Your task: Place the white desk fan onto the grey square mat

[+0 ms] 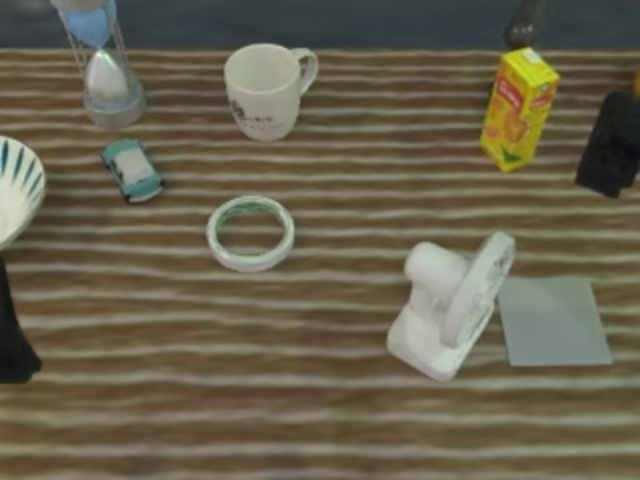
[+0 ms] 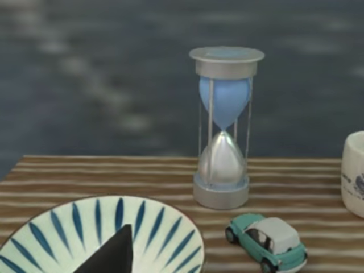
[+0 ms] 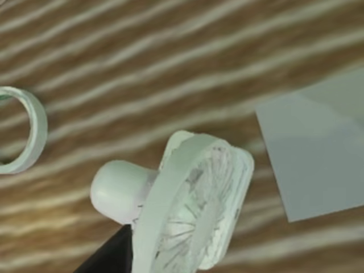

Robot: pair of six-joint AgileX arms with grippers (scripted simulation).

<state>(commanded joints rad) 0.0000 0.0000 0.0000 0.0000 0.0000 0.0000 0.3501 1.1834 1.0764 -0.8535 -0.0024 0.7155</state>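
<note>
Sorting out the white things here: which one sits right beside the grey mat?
The white desk fan, beside the grey square mat; the mug and tape ring sit farther left.

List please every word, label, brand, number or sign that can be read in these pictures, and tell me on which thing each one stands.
Nothing can be read as text.
Yellow juice carton: a red label and a picture are printed on it, too blurred to read.
White mug: a small blue mark with a line of print under it, too small to read.
White desk fan, grey square mat, tape ring, hourglass, toy car: no writing shows.
</note>
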